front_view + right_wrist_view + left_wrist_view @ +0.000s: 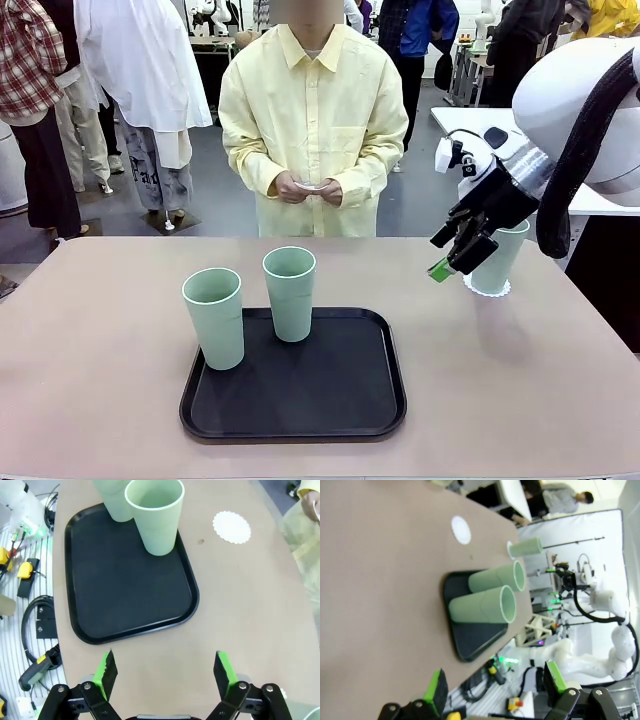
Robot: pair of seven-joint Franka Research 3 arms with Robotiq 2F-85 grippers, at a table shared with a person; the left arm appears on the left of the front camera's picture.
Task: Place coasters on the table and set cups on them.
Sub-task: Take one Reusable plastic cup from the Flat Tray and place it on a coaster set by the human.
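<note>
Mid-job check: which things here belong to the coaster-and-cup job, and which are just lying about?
Job: left cup, middle cup, right cup on its coaster, bare coaster, table.
Lying about: black tray under two cups, floor cables.

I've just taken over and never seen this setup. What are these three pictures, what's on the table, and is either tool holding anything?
These are two white robot arms, each ending in a two-finger tool. The front picture looks across the table at a person whose hands hold something white. The other two look along each tool's fingers. The nearer cup and farther cup stand on the black tray; a third cup stands on a coaster at the robot's right. A bare coaster lies beyond the tray. The left tool and right tool are open, empty.
</note>
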